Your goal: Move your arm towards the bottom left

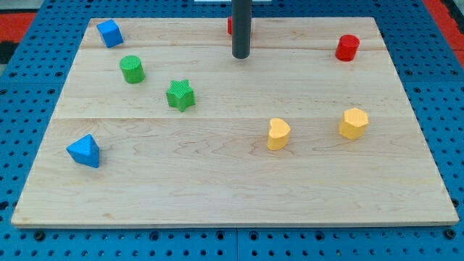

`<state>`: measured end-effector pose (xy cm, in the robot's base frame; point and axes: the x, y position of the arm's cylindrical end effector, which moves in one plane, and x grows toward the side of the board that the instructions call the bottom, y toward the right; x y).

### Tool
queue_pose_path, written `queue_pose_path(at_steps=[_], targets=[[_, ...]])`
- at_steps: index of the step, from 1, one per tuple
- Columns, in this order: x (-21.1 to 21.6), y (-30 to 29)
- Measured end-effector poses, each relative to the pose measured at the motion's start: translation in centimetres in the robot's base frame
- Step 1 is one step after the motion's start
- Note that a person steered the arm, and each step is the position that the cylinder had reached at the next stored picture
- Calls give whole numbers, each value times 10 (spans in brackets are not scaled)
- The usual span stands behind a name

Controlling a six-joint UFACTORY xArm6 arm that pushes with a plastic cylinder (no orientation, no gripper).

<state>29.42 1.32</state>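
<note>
- Wooden board (pixel 217 196): a pale plank surface lying on a blue perforated table (pixel 22 109); it carries all the blocks.
- Dark rod (pixel 241 25): stands upright near the middle of the board's top edge. The arm carries no pincer, so there is nothing to be apart, together or clamped.
- My tip (pixel 241 56): rests on the wood in the upper middle of the board, touching no block.
- Red block, partly hidden (pixel 230 26): just behind the rod at the view's top; its shape cannot be made out.
- Red cylinder (pixel 347 47): well to the tip's right, near the top right corner.
- Blue cube (pixel 109 33): top left corner.
- Green cylinder (pixel 132 69): left of the tip, slightly lower.
- Green star (pixel 180 95): the nearest block toward the view's bottom left of the tip, apart from it.
- Blue triangular block (pixel 85 151): far bottom left, near the board's left edge.
- Yellow heart (pixel 278 133): below and right of the tip.
- Yellow hexagonal block (pixel 353 123): further right, near the heart but apart from it.
</note>
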Motion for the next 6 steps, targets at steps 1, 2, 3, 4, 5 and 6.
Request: queue_pose_path(at_steps=[1,2,3,4,5,6], targets=[[5,1],[19,10],[53,12],[82,12],[113,12],[135,12]])
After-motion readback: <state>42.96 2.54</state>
